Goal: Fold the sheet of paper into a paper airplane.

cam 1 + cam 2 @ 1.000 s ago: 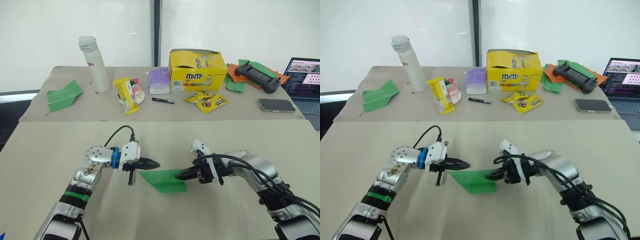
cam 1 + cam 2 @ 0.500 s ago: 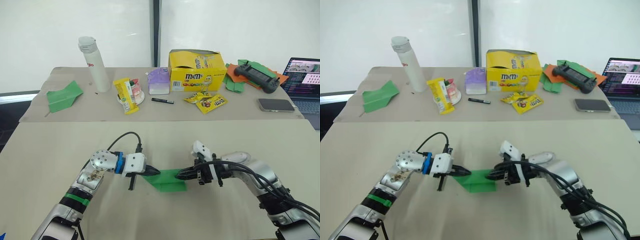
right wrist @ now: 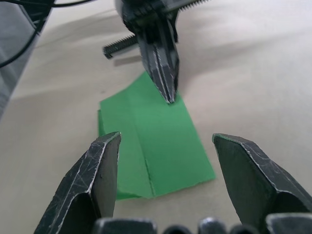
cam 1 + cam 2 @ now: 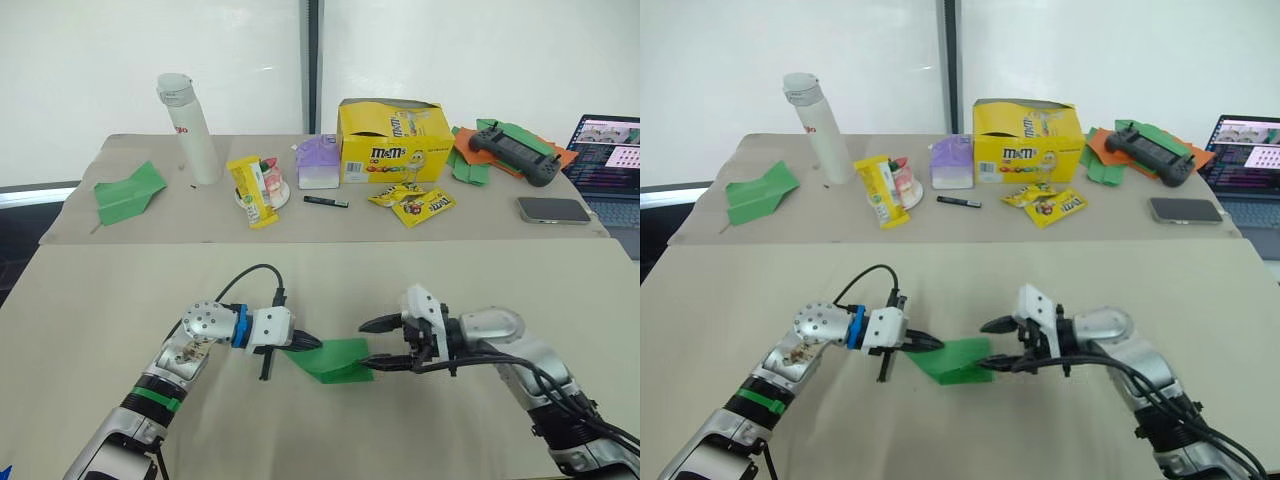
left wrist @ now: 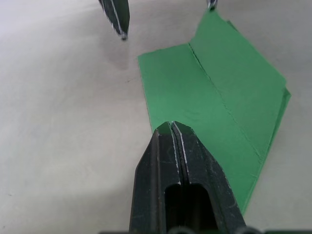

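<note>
The sheet of paper (image 4: 336,360) is a bright green creased wedge lying on the beige table in front of me, with one long fold line down its middle (image 5: 219,97). My left gripper (image 4: 312,343) is shut, and its joined tips (image 5: 171,126) rest on the paper's left end. My right gripper (image 4: 372,346) stands open at the paper's right end, one finger above and one finger (image 3: 105,165) low beside the edge, holding nothing. The paper (image 3: 156,141) lies just ahead of its spread jaws.
The back table carries a white bottle (image 4: 190,125), a green paper plane with spread wings (image 4: 128,190), a yellow candy box (image 4: 392,140), snack packets (image 4: 412,203), a purple carton (image 4: 318,163), a controller (image 4: 515,150) on paper scraps, a phone (image 4: 553,210) and a laptop (image 4: 610,150).
My right gripper has opened, let go of the paper's right end and drawn back slightly. The left gripper moved down onto the paper's left end and now stays there.
</note>
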